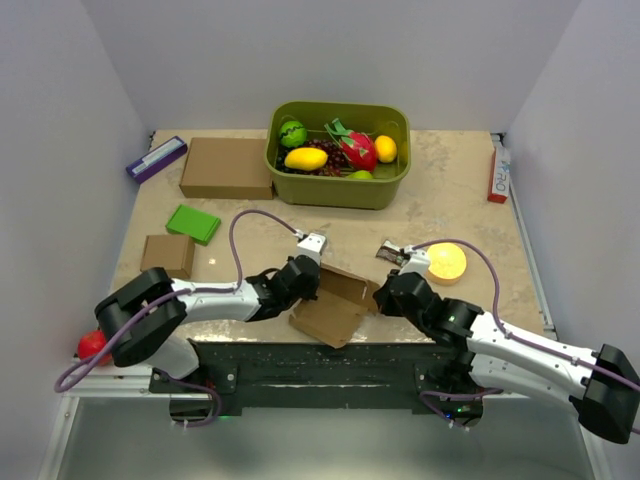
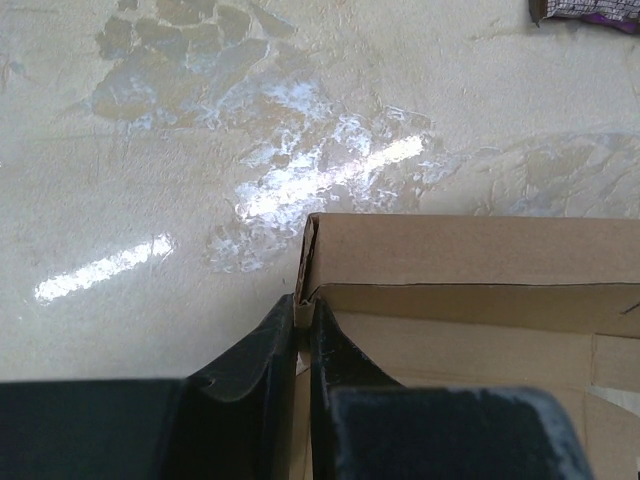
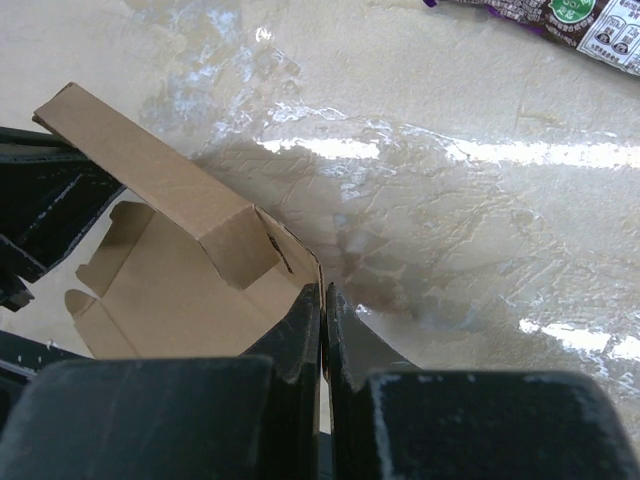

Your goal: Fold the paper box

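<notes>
My left gripper [image 2: 305,312] and right gripper [image 3: 322,298] clamp opposite end walls, nearly shut, the paper box [image 1: 330,315] lying lengthwise between them.

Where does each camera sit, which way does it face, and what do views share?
Top external: above, behind the robot, looking down at the table; both arms show.
Left wrist: on that arm, looking past the left gripper, shut on the paper box.
Right wrist: on that arm, looking past the right gripper, shut on the box's edge.
Shared: all show the paper box.
</notes>
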`<control>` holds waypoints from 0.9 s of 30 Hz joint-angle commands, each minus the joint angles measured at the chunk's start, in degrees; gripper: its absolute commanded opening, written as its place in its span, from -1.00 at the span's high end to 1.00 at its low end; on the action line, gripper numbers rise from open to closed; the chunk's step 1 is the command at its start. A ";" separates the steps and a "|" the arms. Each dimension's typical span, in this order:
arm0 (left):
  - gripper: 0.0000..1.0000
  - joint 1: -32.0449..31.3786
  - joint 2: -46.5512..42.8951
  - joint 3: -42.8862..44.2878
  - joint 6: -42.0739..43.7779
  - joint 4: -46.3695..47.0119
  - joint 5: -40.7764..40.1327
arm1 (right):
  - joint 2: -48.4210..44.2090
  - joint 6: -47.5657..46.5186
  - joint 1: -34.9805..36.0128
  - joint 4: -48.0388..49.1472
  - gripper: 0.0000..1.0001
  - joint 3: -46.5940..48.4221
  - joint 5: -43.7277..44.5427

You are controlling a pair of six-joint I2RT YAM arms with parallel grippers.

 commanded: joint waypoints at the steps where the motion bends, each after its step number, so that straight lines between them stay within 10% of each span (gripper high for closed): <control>1: 1.00 -0.57 3.18 -2.15 -2.94 8.95 -6.98 | 0.26 0.89 0.01 3.04 0.93 -0.55 2.79; 10: 0.93 -1.45 5.91 -2.76 -2.85 11.25 -8.74 | 5.00 0.89 0.01 7.44 0.86 0.42 3.05; 17: 0.01 -1.45 -0.49 -5.22 -0.39 11.16 -5.59 | 3.34 0.28 0.01 3.94 0.45 1.56 6.57; 27: -0.60 -1.36 -13.06 -9.53 0.58 7.83 0.13 | 0.71 -1.13 0.01 1.65 -0.28 1.83 5.26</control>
